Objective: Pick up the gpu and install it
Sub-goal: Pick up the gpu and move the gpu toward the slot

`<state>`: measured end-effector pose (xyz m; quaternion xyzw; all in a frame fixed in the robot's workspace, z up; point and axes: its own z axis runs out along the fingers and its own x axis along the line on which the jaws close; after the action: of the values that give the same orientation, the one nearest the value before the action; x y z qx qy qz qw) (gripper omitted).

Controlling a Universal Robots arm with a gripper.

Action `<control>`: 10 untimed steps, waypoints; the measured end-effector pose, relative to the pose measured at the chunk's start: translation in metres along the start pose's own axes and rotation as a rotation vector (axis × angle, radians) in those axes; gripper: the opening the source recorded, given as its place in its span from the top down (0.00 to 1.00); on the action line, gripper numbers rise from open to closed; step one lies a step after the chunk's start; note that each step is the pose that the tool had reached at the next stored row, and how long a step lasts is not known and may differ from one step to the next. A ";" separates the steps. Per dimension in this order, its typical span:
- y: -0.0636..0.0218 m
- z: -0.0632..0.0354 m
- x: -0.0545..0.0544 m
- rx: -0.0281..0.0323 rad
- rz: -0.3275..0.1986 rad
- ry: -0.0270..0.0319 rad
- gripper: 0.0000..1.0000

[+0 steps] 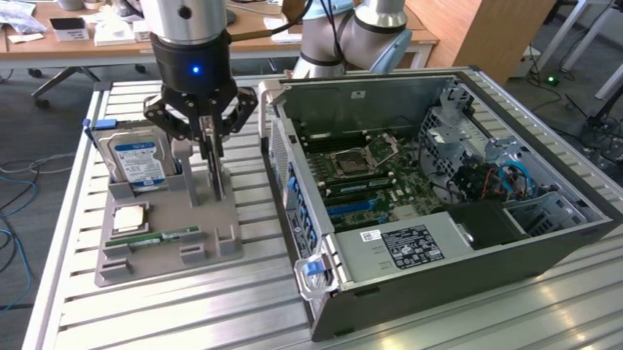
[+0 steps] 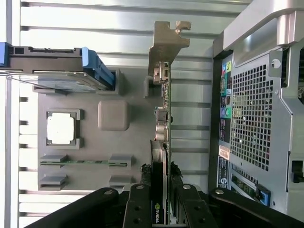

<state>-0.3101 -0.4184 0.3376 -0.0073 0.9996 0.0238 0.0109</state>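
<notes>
So here's your setup: the grey tray on the slatted bench has a part in nearly every pocket. The hard drive stands upright in the slot on the exterior view's left, the CPU lies flat in its square recess, and the RAM stick lies in the long groove nearer the camera. The gpu stands on edge at the side of the tray closest to the PC case, and your tool is down over it, with a finger against each face of the card, so it's pinching the gpu. The wrist view catches the card edge-on, silver bracket at the far end and a green logo label between the fingers. The case lies open on its side on the exterior view's right, just beside the tray. Inside you've got the motherboard, the power supply with its sticker, and blue cables by the drive cage. Now the murky bits: from the exterior view the card is mostly hidden behind the fingers, so I can't tell if its lower edge sits in the tray slot or is lifted off it. In the wrist view the hard drive and the case both run off the picture edge, and the expansion slots on the board are too small to make out
</notes>
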 end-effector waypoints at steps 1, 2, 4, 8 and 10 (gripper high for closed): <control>0.0001 -0.0014 0.000 0.0000 -0.002 0.0001 0.74; 0.0001 -0.0031 0.000 -0.0001 -0.004 0.0002 0.74; 0.0003 -0.0062 0.000 -0.0002 -0.009 0.0005 0.74; 0.0006 -0.0135 0.000 -0.0003 -0.018 0.0010 0.74; 0.0008 -0.0176 0.000 -0.0005 -0.022 0.0010 0.74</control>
<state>-0.3101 -0.4184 0.3552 -0.0185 0.9995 0.0239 0.0106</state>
